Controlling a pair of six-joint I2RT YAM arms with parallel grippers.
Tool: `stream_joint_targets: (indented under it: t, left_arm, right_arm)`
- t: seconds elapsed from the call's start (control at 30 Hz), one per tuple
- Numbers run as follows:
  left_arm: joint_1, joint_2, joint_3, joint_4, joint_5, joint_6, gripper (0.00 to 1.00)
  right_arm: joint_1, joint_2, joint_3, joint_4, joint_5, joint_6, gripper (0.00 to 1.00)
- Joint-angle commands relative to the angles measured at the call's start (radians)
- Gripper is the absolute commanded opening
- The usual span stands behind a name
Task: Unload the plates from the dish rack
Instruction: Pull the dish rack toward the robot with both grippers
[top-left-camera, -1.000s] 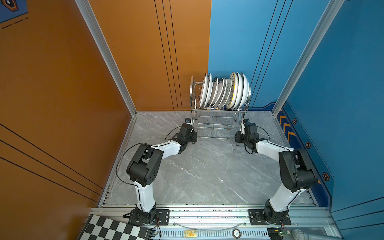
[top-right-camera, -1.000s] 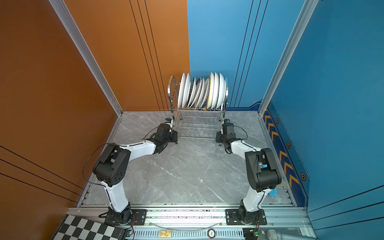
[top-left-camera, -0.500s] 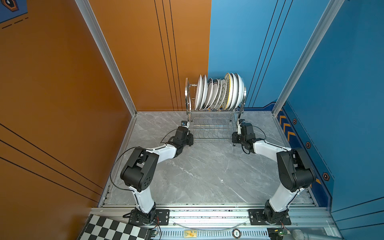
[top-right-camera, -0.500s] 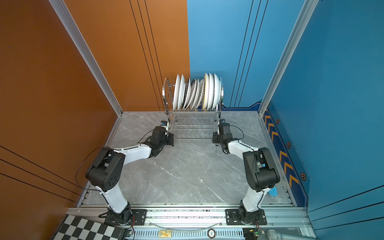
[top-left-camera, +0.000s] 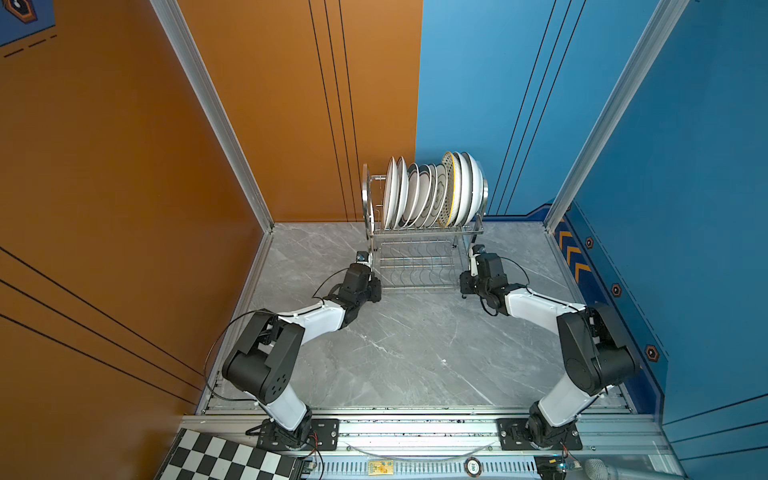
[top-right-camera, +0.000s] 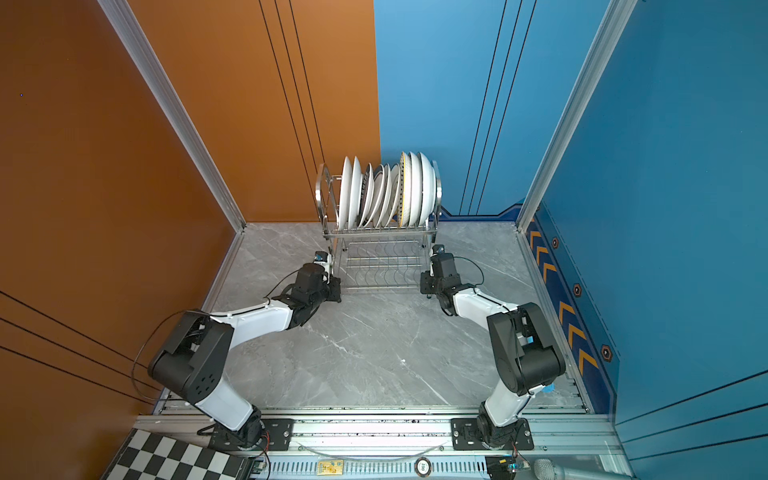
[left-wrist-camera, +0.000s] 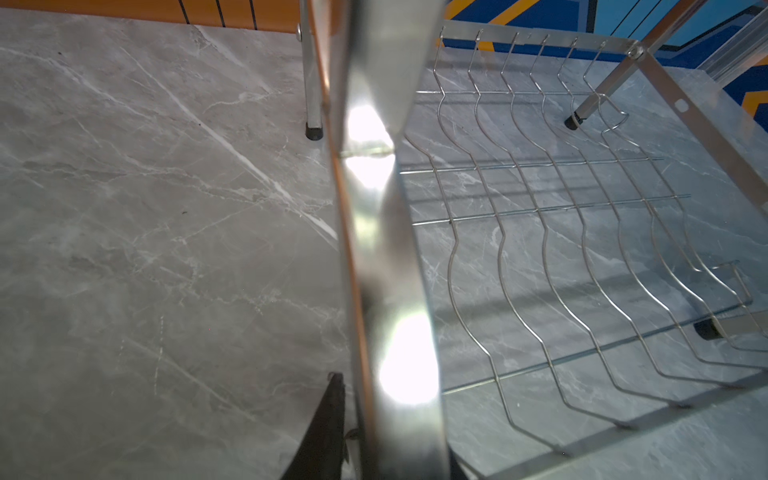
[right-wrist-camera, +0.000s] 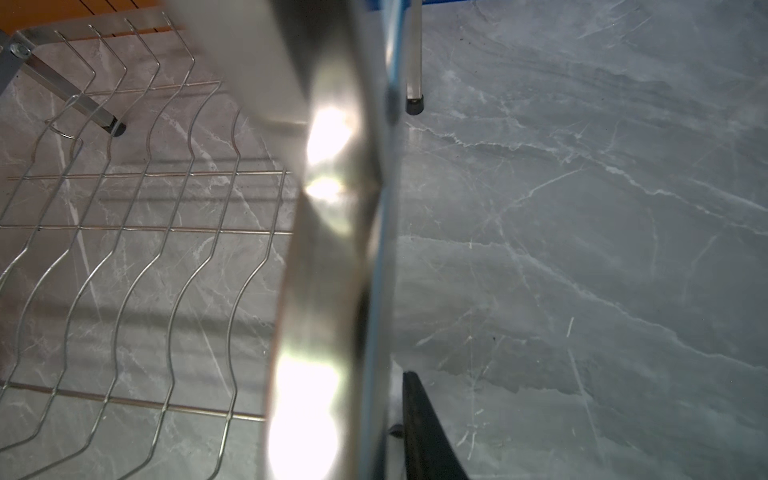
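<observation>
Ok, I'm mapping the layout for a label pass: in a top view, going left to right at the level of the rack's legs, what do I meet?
First the left gripper, then the dish rack, then the right gripper.

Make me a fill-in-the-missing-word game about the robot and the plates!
All the plates stand on the ___ tier of the dish rack. Its lower tier holds ___ plates. The left gripper and right gripper both have jaws shut on the ___. The back wall is half orange, half ___.
Missing words: upper; no; dish rack; blue.
</observation>
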Motion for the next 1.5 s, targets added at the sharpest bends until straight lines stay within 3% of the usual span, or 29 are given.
stream_joint_targets:
  t: [0.0, 0.4, 0.87, 1.03, 1.47]
  left_arm:
    - [-0.06, -0.037, -0.054, -0.103, 0.08, -0.13, 0.02]
    - [-0.238, -0.156, -0.157, -0.158, -0.036, -0.162, 0.02]
    - [-0.365, -0.324, -0.326, -0.175, -0.129, -0.229, 0.02]
    - [-0.41, -0.39, -0.401, -0.176, -0.174, -0.269, 0.02]
    - [-0.455, -0.489, -0.478, -0.233, -0.257, -0.315, 0.02]
  right_arm:
    - [0.026, -0.076, -0.054, -0.011, -0.09, 0.168, 0.17]
    - [0.045, -0.23, -0.199, -0.026, -0.054, 0.203, 0.16]
    - [0.086, -0.439, -0.335, -0.104, 0.011, 0.269, 0.16]
    - [0.105, -0.426, -0.342, -0.108, 0.017, 0.275, 0.16]
    - [0.17, -0.224, -0.227, -0.054, 0.021, 0.26, 0.17]
